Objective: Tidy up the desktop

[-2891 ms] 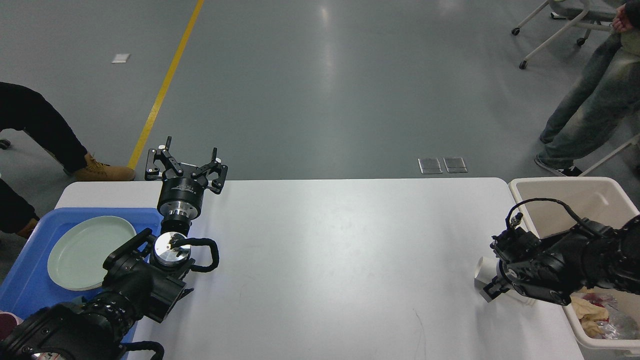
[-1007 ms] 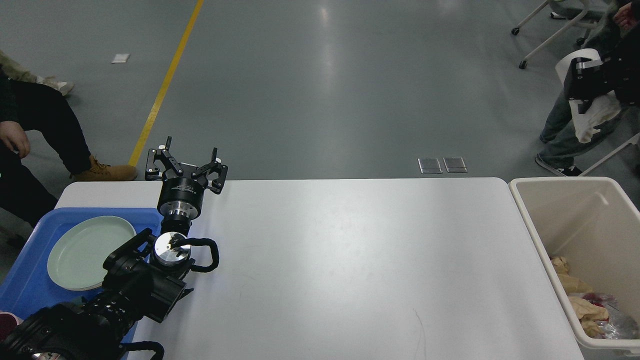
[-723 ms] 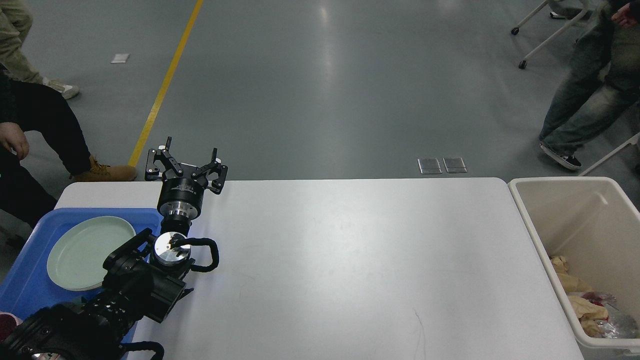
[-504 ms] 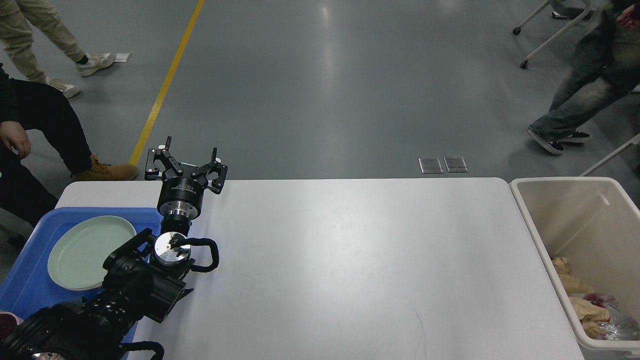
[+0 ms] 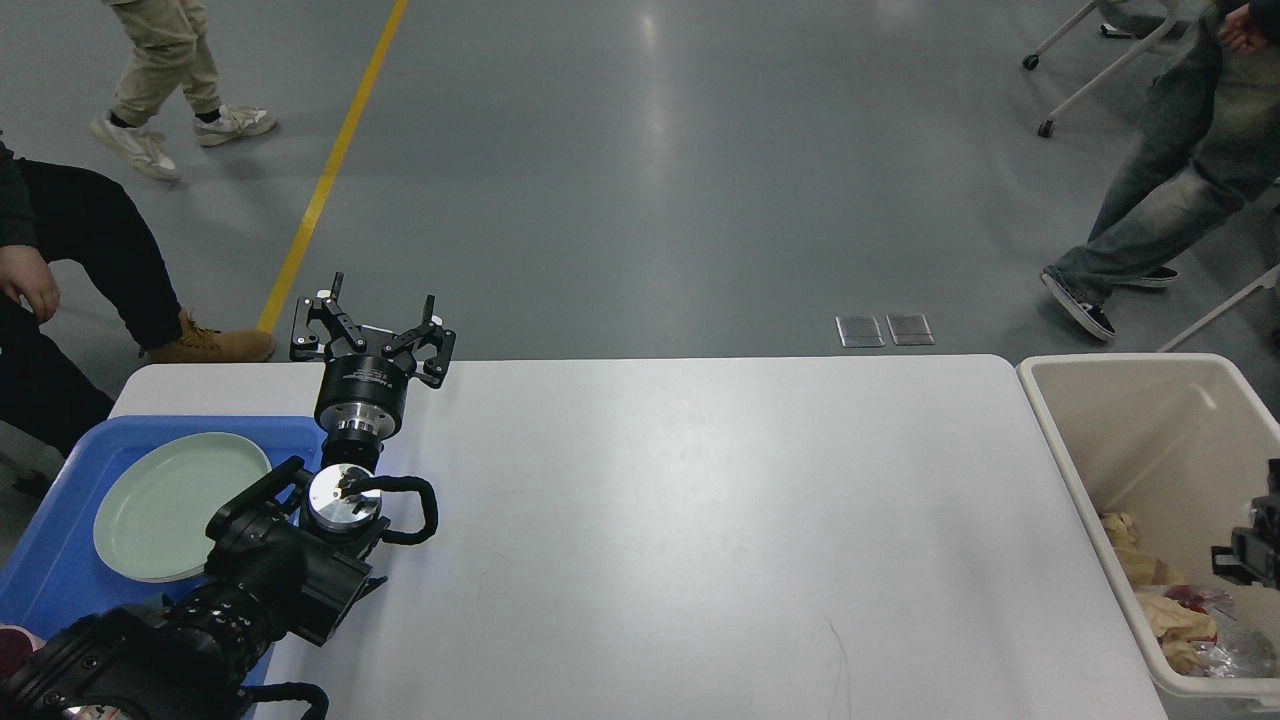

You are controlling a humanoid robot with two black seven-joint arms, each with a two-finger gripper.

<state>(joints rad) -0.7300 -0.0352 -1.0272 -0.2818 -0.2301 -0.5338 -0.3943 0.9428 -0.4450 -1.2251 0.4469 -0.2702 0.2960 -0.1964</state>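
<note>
The desktop [image 5: 700, 520] is a wide white tabletop with nothing loose lying on it. My left gripper [image 5: 381, 297] is open and empty, held level over the table's far left edge, just right of the blue tray [image 5: 50, 560]. Only a small black part of my right arm [image 5: 1255, 548] shows at the right edge of the view, over the beige bin [image 5: 1060, 470]. Its fingers cannot be told apart.
A pale green plate [image 5: 175, 505] lies in the blue tray. The beige bin at the table's right end holds crumpled paper and wrappers [image 5: 1175, 620]. People stand and walk on the floor at the far left and far right.
My right arm, with a white cup at the table's right edge 2.9 s ago, left the view and now shows at the right edge over the bin. The left arm has not moved. People walked.
</note>
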